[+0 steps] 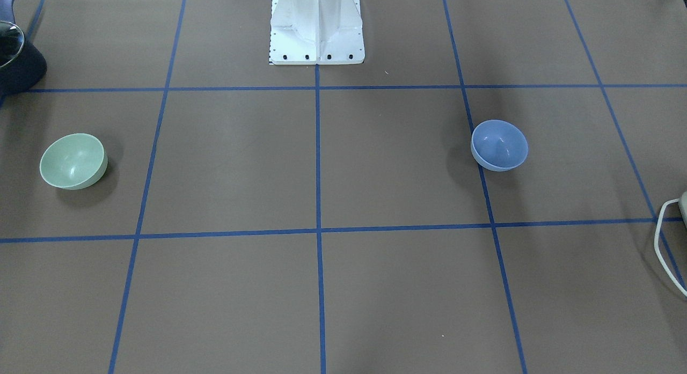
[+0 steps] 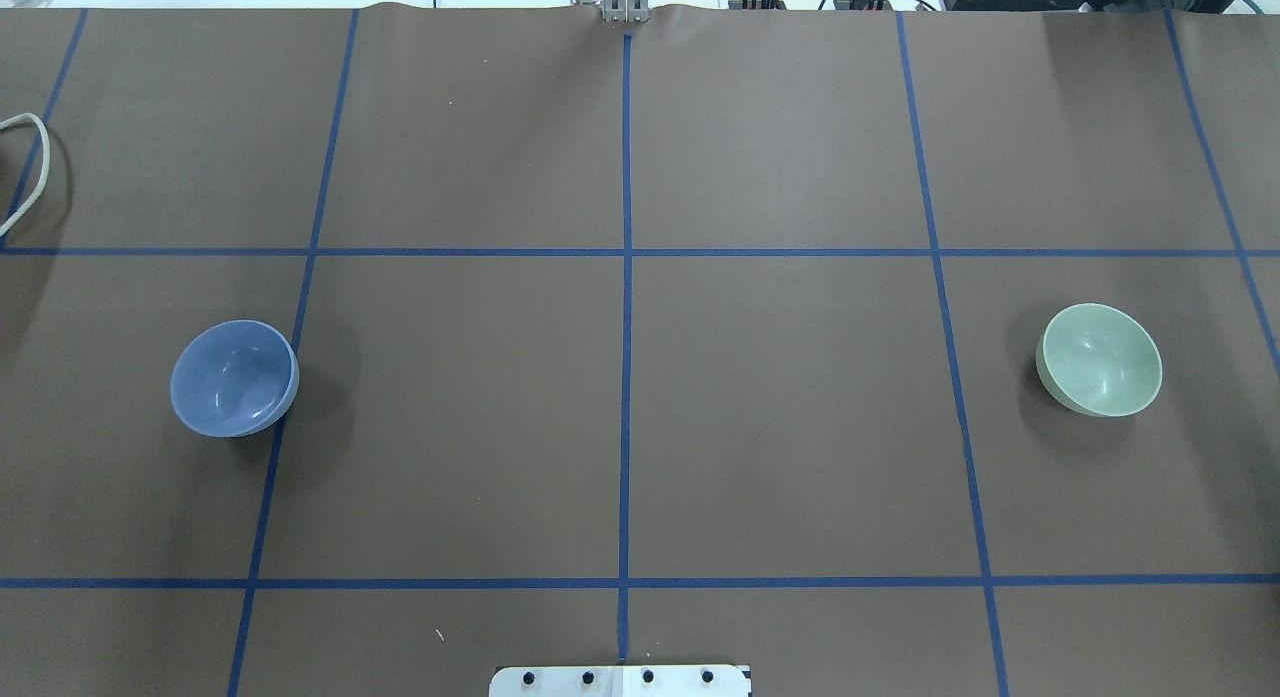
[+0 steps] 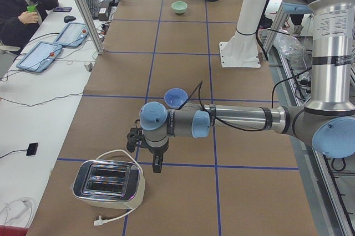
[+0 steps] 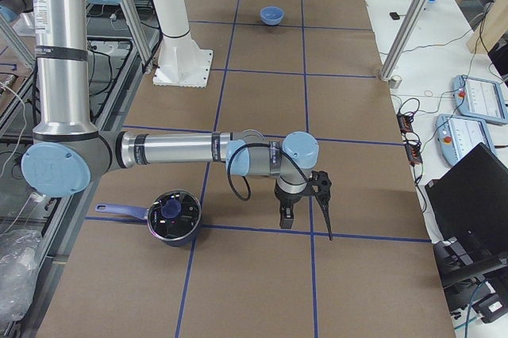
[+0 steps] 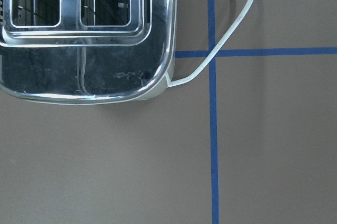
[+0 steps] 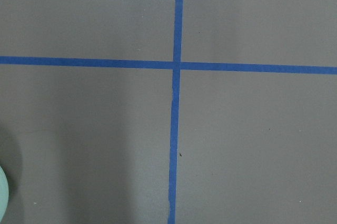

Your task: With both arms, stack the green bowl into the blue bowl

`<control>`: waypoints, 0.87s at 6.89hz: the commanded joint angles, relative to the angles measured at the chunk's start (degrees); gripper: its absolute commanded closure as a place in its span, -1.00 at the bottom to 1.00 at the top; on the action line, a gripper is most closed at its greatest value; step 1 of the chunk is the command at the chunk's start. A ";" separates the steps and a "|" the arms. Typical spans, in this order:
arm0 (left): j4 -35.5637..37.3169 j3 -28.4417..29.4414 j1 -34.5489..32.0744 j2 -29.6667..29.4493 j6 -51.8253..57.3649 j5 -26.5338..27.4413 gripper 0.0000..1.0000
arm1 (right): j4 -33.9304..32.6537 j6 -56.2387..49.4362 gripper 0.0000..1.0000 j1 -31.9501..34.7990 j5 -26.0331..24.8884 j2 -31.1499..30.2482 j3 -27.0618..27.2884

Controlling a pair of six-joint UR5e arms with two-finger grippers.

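The counter (image 2: pixel 780 427) is covered in brown paper and divided into squares by blue tape lines (image 2: pixel 626 377). White side tables run along its far edge. A seated person (image 3: pixel 22 3) is at one, near two tablets (image 3: pixel 39 56), and a laptop (image 4: pixel 468 195) stands at the same end.

There are two bowls, both upright and well apart in the middle row of squares. The green bowl (image 2: pixel 1100 359) lies on the robot's right, just outside a tape line. The blue bowl (image 2: pixel 234 377) lies on the robot's left, with its inner edge over a tape line.

There are two arms and one white pedestal (image 1: pixel 316 25). The left arm (image 3: pixel 238 117) stretches low over the counter, and in the left view it covers the near rim of the blue bowl. The left pincer (image 3: pixel 136 138) hangs above the paper between that bowl and the one chrome toaster (image 3: pixel 108 186), whose white cord (image 5: pixel 231 34) loops across a tape crossing.

The right arm (image 4: pixel 171 150) reaches out in the same way beside the one dark lidded pot (image 4: pixel 173 217). The right pincer (image 4: pixel 321 195) points down over bare paper. I cannot tell whether the fingers of either pincer are apart or together.
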 commanded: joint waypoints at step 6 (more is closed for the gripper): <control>-5.17 -0.96 0.09 -6.02 -0.80 0.05 -0.97 | 0.00 0.53 -1.00 0.00 0.44 0.18 5.09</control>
